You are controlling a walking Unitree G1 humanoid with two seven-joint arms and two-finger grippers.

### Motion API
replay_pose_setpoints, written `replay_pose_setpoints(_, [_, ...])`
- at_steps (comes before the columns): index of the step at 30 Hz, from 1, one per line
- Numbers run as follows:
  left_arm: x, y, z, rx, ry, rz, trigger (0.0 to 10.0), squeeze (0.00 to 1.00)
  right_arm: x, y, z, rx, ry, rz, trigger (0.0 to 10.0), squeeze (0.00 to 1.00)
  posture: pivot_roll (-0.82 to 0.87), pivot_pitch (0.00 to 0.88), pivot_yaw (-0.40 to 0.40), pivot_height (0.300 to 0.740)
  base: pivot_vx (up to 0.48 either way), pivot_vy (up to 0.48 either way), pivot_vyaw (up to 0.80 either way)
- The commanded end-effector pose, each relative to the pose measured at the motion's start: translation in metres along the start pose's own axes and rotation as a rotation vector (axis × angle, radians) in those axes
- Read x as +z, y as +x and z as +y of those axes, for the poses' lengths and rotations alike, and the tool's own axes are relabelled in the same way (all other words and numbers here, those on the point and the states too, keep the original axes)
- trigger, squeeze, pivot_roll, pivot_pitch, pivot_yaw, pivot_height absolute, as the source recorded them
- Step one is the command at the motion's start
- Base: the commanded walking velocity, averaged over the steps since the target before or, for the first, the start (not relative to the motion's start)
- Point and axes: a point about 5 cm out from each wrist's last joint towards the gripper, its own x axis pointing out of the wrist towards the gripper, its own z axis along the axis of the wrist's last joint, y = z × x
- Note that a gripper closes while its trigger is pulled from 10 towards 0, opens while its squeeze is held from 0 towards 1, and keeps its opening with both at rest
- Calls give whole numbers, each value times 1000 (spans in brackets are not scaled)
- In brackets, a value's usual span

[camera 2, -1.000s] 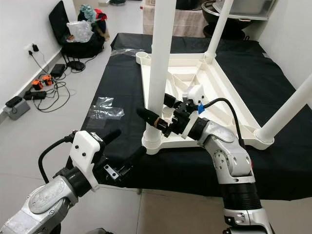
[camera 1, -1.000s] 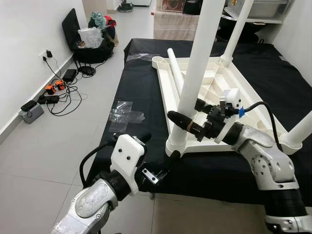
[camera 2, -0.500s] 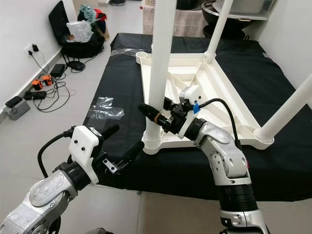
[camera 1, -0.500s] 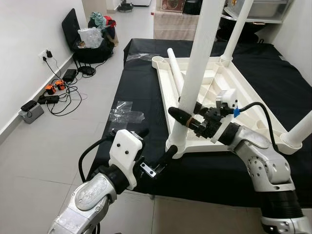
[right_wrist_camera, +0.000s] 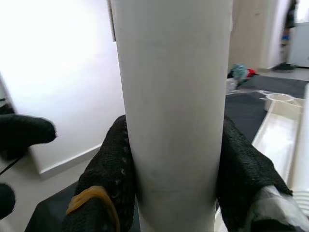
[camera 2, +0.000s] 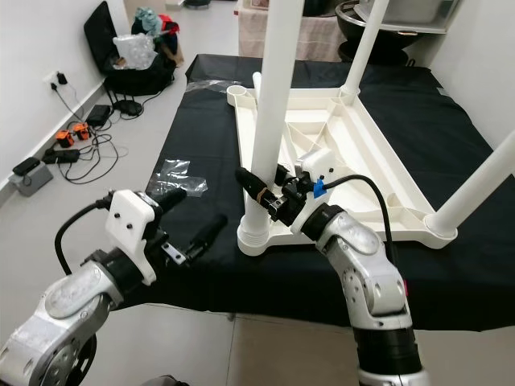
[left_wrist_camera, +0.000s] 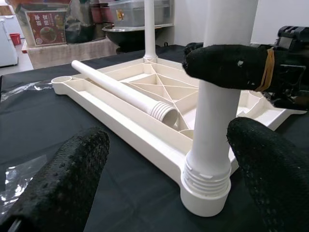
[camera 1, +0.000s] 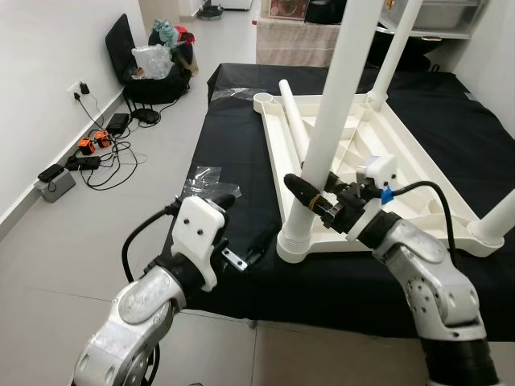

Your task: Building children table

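Left eye view, the piece: an upside-down white plastic children's table [camera 1: 402,173] lies on a black cloth-covered tabletop [camera 1: 233,153], its ribbed underside facing up.
Legs: three white tubular legs stand in corner sockets; a fourth white tubular leg [camera 1: 291,125] lies loose along the left rim, beside the empty corner socket [camera 1: 263,100].
Right claw: the right claw [camera 1: 310,193] is clamped round the near upright white leg [camera 1: 326,133] low on its shaft, a black finger pressed on either side.
Left claw: the left claw [left_wrist_camera: 169,183] hovers apart at the near edge of the tabletop, its two black fingers wide and aimed at that leg's threaded foot, touching nothing.
Step in hand: seating the near leg in its socket [camera 1: 294,241], by my reading; its threaded collar is not fully in.
Next move: probably a twist or downward push from the right claw, with the left steadying the base or the rim.
Edges: the near socket sits just beside the tabletop's front edge, so a hard shove could slide the piece off.
Open room: bare black cloth lies to the left of the piece; crinkled clear plastic wrap [camera 1: 201,181] sits there, and cables [camera 1: 100,153] litter the floor beyond.
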Motion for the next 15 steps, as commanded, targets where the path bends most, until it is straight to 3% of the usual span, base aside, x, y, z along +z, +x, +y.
replay_pose_setpoints(1, [-1,0,5,9,27,8,10000,0,-6,-11,-10,-196,-15,32,0,0,22,82,1,740,0,0,0])
replay_pose_setpoints(2, [-1,0,5,9,27,8,10000,0,-6,-11,-10,-196,-15,32,0,0,22,82,1,740,0,0,0])
replay_pose_setpoints(3, [0,1,7,11,31,7,10000,0,-6,-15,-8,-296,-45,30,0,0,21,85,2,740,0,0,0])
replay_pose_setpoints(5, [0,1,7,11,31,7,10000,0,-6,-15,-8,-296,-45,30,0,0,21,85,2,740,0,0,0])
replay_pose_setpoints(7, [0,2,8,12,36,5,10000,0,-6,-20,-1,-451,-124,43,0,0,20,86,4,740,0,0,0])
replay_pose_setpoints(9, [0,2,8,13,36,5,10000,0,-5,-22,4,-521,-169,46,0,0,23,86,2,740,0,0,0])
replay_pose_setpoints(13, [0,2,8,14,37,5,10000,0,-4,-23,7,-582,-196,52,0,0,29,85,-1,740,0,0,0])
replay_pose_setpoints(15, [0,2,9,17,40,3,10000,0,-4,-25,16,-688,-214,56,0,0,33,87,-5,740,0,0,0])
